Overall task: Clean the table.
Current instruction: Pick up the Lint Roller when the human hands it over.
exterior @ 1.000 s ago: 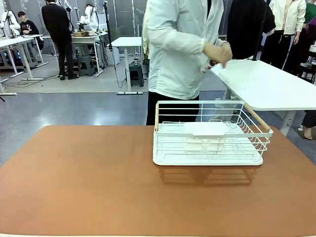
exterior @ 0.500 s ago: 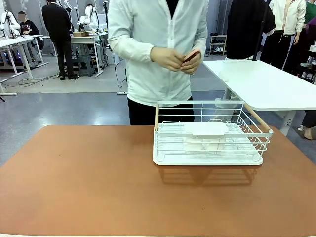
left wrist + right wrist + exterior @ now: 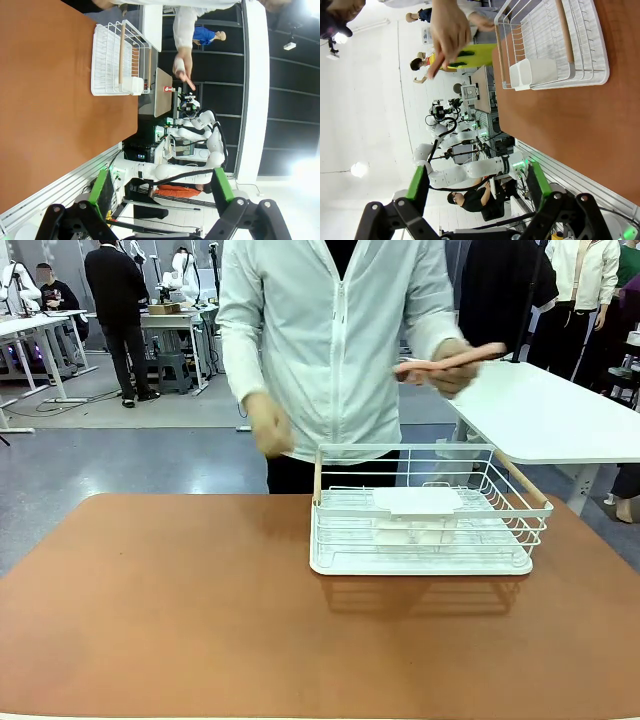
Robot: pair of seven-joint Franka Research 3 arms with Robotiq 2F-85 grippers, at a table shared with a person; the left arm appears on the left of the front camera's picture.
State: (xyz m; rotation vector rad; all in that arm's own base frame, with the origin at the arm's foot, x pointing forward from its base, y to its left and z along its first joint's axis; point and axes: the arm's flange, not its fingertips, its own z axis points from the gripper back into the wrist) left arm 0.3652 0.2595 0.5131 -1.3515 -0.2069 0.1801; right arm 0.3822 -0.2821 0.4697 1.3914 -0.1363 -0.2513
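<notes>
The reddish-brown tabletop [image 3: 180, 620] fills the lower half of the front view and carries a white wire dish rack [image 3: 420, 566] right of centre; at upper right, above the rack, the person's hand [image 3: 455, 375] holds a slim pink object [image 3: 488, 349], not yet set down. The left tool [image 3: 162, 192] and the right tool [image 3: 476, 187] both stand wide open, holding nothing; the cleaning looks unstarted, with all of it left.

The front view sits at the near edge of the table [image 3: 200, 620], facing the person [image 3: 330, 350] across it; both wrist views, rolled sideways, look past the left gripper [image 3: 162, 186] and right gripper [image 3: 477, 182] from off the table; all share the white rack [image 3: 420, 566], far beyond the fingertips.
</notes>
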